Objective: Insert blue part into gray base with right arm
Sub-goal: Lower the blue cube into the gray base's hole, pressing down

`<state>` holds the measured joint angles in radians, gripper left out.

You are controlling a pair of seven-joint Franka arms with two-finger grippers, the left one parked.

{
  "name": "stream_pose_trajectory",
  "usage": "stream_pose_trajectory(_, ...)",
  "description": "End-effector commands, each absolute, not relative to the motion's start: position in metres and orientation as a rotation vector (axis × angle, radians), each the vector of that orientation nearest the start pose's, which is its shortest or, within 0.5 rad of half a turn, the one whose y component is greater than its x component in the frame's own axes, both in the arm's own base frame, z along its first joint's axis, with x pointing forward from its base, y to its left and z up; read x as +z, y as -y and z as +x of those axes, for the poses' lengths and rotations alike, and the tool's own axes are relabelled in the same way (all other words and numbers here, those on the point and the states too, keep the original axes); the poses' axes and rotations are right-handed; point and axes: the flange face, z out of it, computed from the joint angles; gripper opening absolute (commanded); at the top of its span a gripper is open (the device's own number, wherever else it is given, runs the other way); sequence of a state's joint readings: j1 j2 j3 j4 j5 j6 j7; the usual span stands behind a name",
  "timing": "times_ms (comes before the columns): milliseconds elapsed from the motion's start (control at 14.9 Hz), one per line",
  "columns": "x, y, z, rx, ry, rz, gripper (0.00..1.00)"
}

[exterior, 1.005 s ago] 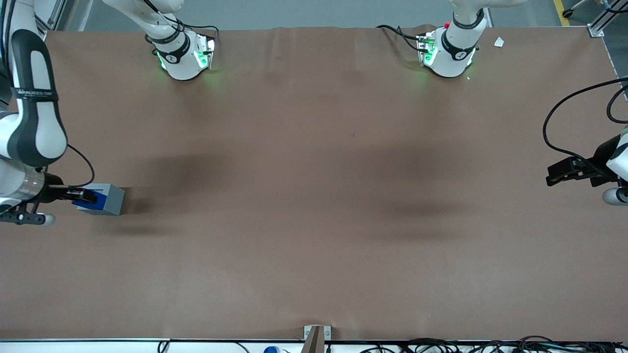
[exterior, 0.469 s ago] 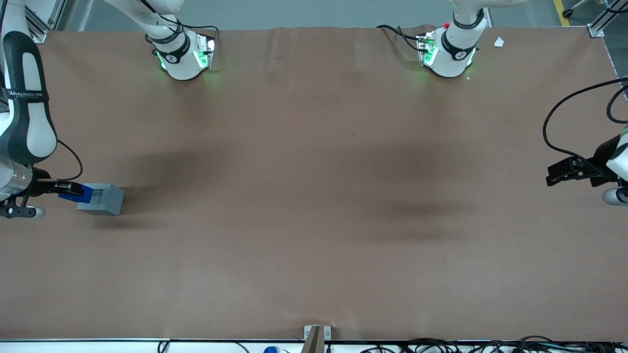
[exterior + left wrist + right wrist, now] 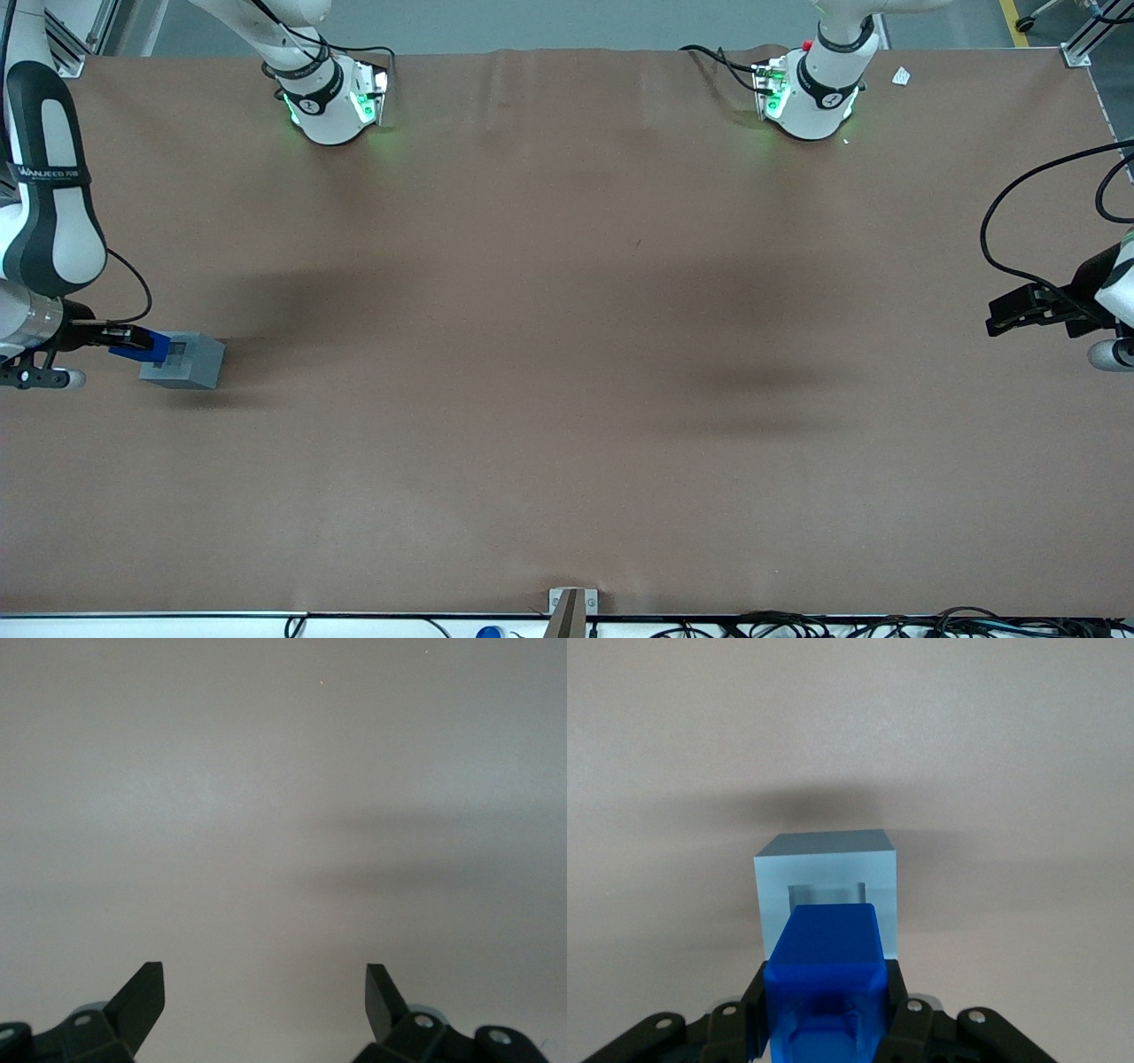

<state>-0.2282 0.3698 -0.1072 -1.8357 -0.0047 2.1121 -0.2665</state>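
The gray base [image 3: 183,360] sits on the brown table at the working arm's end, its square recess facing up. It also shows in the right wrist view [image 3: 826,877]. My right gripper [image 3: 133,343] is shut on the blue part [image 3: 148,347] and holds it above the base's edge that faces the arm, just short of the recess. In the right wrist view the blue part [image 3: 826,970] is clamped between the black fingers [image 3: 908,1014] and covers part of the recess [image 3: 824,895].
The brown table [image 3: 567,354] stretches toward the parked arm's end. Two arm bases [image 3: 332,97] [image 3: 811,93] stand at the table edge farthest from the camera. A small bracket [image 3: 571,607] sits at the near edge.
The gripper with the blue part has drawn back from over the middle of the base to its arm-side edge, and the recess is now partly uncovered. The base has not moved.
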Motion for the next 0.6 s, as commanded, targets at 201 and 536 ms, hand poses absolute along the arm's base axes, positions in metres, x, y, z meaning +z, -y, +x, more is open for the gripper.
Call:
stream_pose_trajectory(201, 0.3226, 0.2017, 0.5894, 0.125, -0.088, -3.15, 0.33)
stream_pose_trajectory(536, 0.3194, 0.201, 0.5905, 0.122, -0.087, -3.149, 0.32)
